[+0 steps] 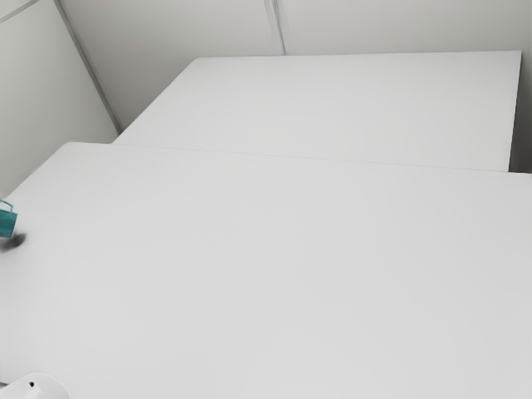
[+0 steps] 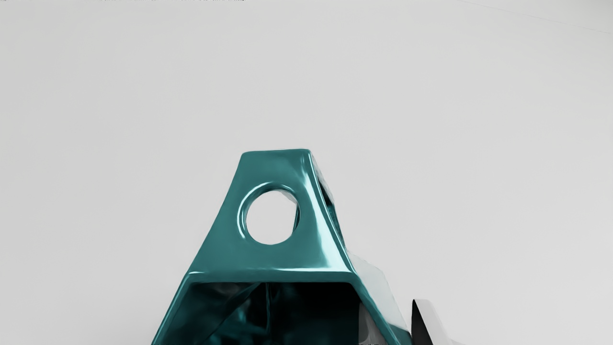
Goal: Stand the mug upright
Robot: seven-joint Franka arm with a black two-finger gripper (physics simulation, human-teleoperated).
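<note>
At the exterior view's left edge is the teal mug [image 1: 7, 223], partly cut off by the frame, its handle on its upper side and a dark patch on the table just below it. Whether it touches the table I cannot tell. Seen close up in the wrist view, the mug [image 2: 273, 261] has a dark, open hollow and a tapering part with a round hole. Part of my gripper [image 2: 423, 322] is right beside the mug's outer side; the mug may hide the rest of it.
The white table [image 1: 274, 266] spreads across the exterior view, with a second white surface [image 1: 332, 108] behind it. Pale walls stand beyond. A rounded white part [image 1: 41, 389] lies at the exterior view's lower left corner.
</note>
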